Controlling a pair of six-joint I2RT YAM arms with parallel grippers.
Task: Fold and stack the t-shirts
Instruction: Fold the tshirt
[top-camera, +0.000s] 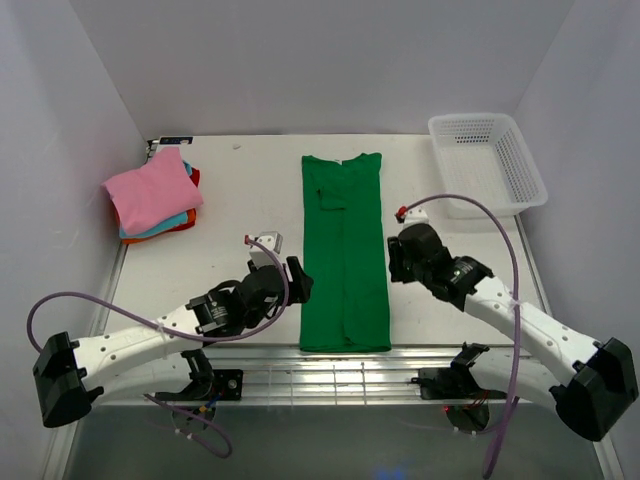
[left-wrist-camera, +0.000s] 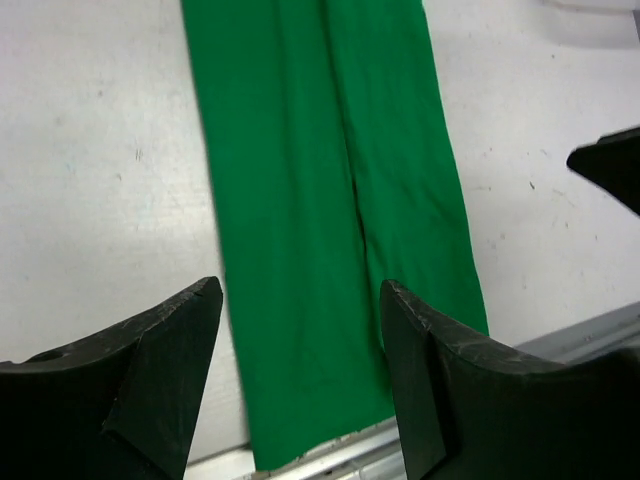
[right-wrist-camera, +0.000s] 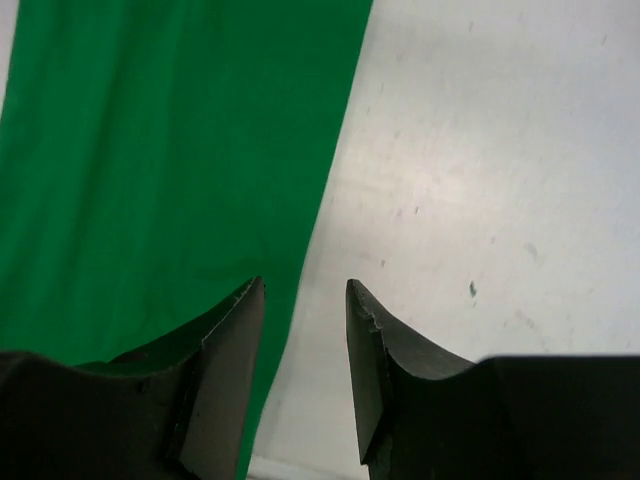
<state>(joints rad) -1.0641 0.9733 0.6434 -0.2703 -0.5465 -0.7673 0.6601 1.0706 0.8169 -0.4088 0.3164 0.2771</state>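
The bright green t-shirt lies flat in the middle of the table, folded lengthwise into a long narrow strip with its collar at the far end. My left gripper is open and empty well above the strip's left edge near its near end; the cloth shows between the spread fingers. My right gripper is open and empty over the strip's right edge. A stack of folded shirts, pink on top of teal-blue and orange-red, sits at the far left.
A white plastic mesh basket stands at the back right corner. A metal rail runs along the table's near edge, just below the shirt's hem. White walls enclose the left, back and right sides.
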